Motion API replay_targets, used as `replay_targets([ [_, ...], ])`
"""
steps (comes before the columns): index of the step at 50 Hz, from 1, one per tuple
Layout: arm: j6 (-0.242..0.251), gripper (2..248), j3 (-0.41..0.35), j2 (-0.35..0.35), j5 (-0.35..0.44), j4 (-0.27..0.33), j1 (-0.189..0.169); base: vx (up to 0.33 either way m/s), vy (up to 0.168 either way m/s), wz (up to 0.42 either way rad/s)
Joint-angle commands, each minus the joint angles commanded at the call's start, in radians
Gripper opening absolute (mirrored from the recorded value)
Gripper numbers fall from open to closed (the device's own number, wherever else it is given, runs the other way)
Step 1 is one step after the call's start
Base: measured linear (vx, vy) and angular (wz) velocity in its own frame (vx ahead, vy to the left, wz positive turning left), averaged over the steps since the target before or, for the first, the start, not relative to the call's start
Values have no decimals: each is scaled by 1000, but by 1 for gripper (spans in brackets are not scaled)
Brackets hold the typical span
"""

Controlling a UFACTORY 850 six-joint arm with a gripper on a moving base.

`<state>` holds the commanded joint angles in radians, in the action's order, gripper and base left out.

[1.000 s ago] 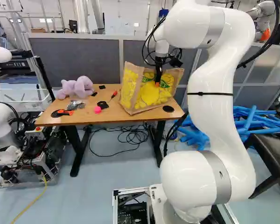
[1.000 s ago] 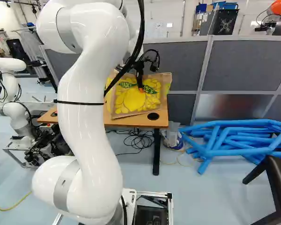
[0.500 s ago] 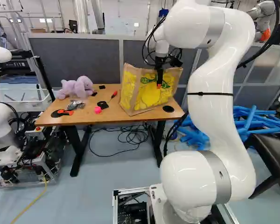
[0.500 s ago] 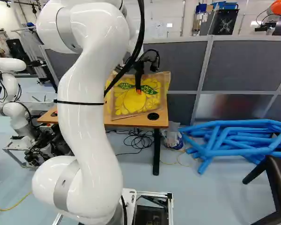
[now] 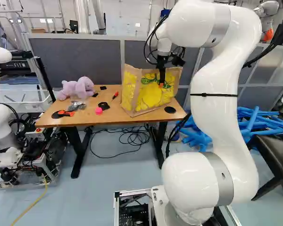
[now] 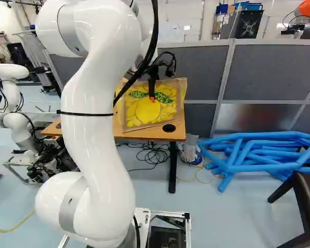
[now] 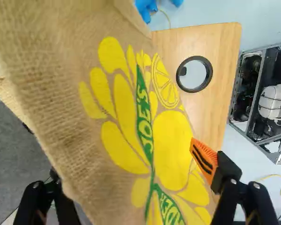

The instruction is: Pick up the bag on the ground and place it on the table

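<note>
You have the bag upright, slightly tilted, on the table, at the upper middle of the left base view, near the table's right end there. Your gripper is at its top edge, fingers spread wide and not clamped, with the bag passing between them. The wrist view shows you one orange pad at the printed face; the other finger runs behind the cloth, so you can't see its pad, and the bag is cut off by the picture's edge. In the right base view, your arm covers much of the table and part of the bag's side. The round hole shows just beside the bag's foot. At the upper left of the left base view, you have the purple toy on the table, with the packet, its contents too small to make out, the orange-and-black tool and a small pink thing nearer the front. Another robot is cut off at that view's left edge. Blue tubes lie at the right of the right base view, running out of frame.
</note>
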<state>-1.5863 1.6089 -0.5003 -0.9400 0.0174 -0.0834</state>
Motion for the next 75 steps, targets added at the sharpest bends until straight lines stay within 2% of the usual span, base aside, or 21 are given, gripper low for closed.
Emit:
replay_targets([
  [29,0,247,-4,70,-30,0,0,0,0,0],
  [75,0,247,86,109,-142,0,3,0,0,0],
])
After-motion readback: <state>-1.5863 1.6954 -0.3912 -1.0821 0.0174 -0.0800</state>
